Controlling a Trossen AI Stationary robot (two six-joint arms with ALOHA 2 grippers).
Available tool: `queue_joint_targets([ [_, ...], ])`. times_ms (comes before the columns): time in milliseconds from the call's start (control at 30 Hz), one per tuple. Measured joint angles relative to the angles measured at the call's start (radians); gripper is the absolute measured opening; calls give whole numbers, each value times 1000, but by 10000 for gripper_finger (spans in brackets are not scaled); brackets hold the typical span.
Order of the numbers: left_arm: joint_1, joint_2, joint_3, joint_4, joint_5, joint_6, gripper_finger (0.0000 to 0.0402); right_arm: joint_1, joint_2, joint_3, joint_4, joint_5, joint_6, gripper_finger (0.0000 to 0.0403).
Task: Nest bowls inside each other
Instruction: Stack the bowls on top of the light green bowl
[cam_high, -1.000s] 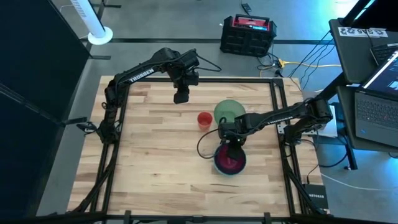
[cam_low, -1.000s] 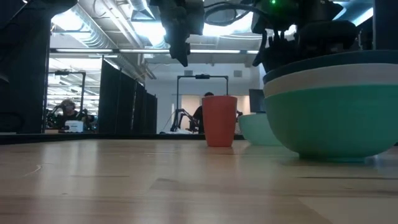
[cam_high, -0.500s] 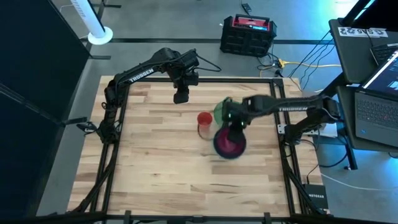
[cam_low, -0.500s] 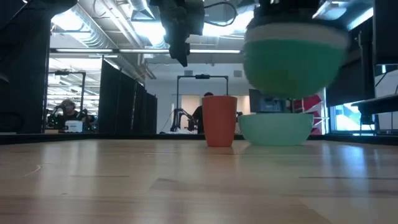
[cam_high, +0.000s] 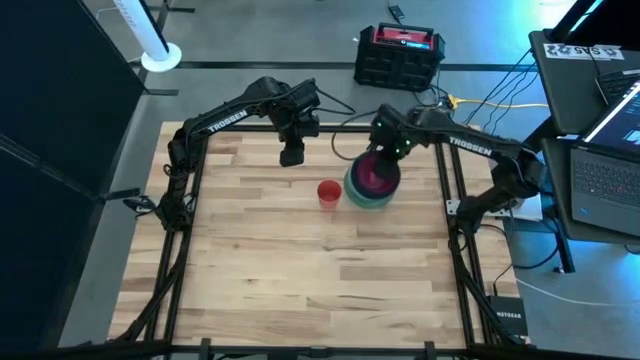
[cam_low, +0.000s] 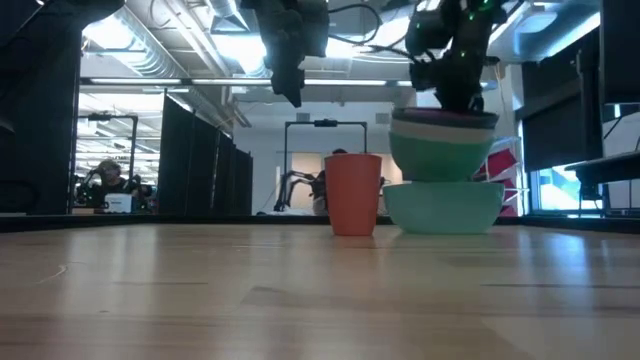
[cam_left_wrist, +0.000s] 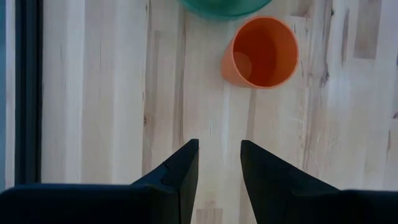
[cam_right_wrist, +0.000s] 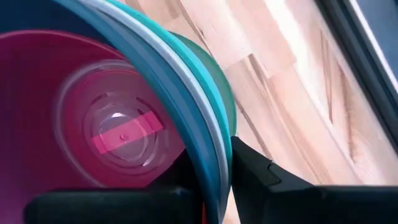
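Note:
A stack of nested bowls (cam_high: 372, 176), pink innermost with dark teal, white and green outside it, hangs from my shut right gripper (cam_high: 386, 152) over a pale green bowl (cam_low: 443, 208) that stands on the table's far right part. In the low view the stack (cam_low: 443, 146) sits just at the pale bowl's rim; whether they touch I cannot tell. A red cup (cam_high: 328, 192) stands upright left of them. My left gripper (cam_high: 291, 153) hangs open above bare table near the far edge, away from the bowls. My right gripper grips the stack's rim (cam_right_wrist: 213, 163) at its far side. One finger is inside the pink bowl and the other finger (cam_right_wrist: 256, 169) is outside the stacked walls. The fingers come from above, pointing down. The stack hangs nearly level below them, off the table.
The red cup (cam_low: 353, 193) stands close beside the pale bowl, also seen ahead of my left gripper (cam_left_wrist: 217, 169) as the cup (cam_left_wrist: 261, 52). Black frame rails (cam_high: 447, 190) run along the table's sides. The near half of the wooden table (cam_high: 290, 280) is bare.
My right gripper has swung from the table's near right part toward the far edge and up, turning as it went. It has carried the stack of bowls, lifted clear of the table, over the pale green bowl. My left gripper has kept still.

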Motion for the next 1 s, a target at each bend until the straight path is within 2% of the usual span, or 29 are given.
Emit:
queue_joint_targets([
  [667,0,0,0,-5,0,-43,104,-79,264,1,48,-83,-182,44],
  [1000,0,0,0,-5,0,-42,104,-53,282,-42,105,-137,-188,47],
])
